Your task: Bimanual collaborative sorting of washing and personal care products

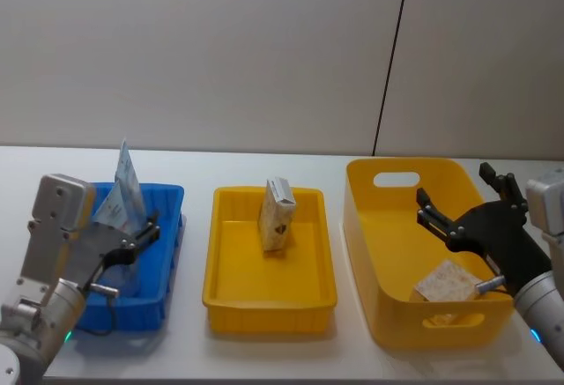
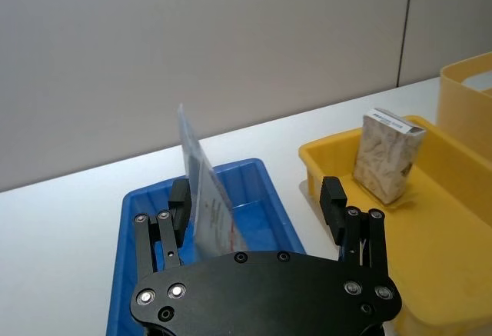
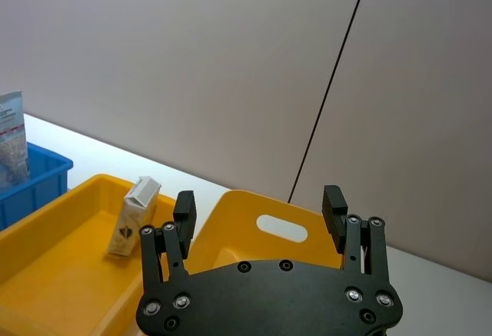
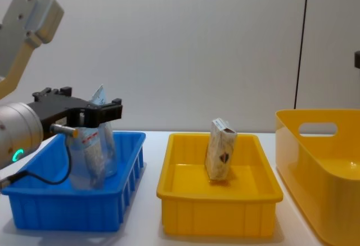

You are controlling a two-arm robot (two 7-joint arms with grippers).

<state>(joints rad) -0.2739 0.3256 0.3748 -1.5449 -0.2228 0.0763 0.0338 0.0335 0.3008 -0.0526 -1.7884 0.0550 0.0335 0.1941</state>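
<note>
Blue bin (image 4: pixel 73 209): noted beneath the fingers of the left gripper (image 2: pixel 256 194).
Deep yellow bin (image 1: pixel 379 226): recorded below the fingers of the right gripper (image 3: pixel 259 199).
Shallow yellow tray (image 4: pixel 216 212): set between both sets of fingers, apart from each.
Table (image 1: pixel 282 350): white.
Wall (image 1: pixel 220 50): grey, with a dark vertical seam (image 1: pixel 392 59).

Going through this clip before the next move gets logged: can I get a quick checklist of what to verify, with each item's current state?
1. Left gripper open: ok, jaws wide apart over the blue bin.
2. Bag free of the left gripper: ok; it stands between the jaws, close to one.
3. Bag inside the blue bin: ok.
4. Right gripper open and empty: ok, above the deep yellow bin.
5. Beige pack lying in the deep yellow bin: ok.
6. Second beige pack standing in the yellow tray: ok.
</note>
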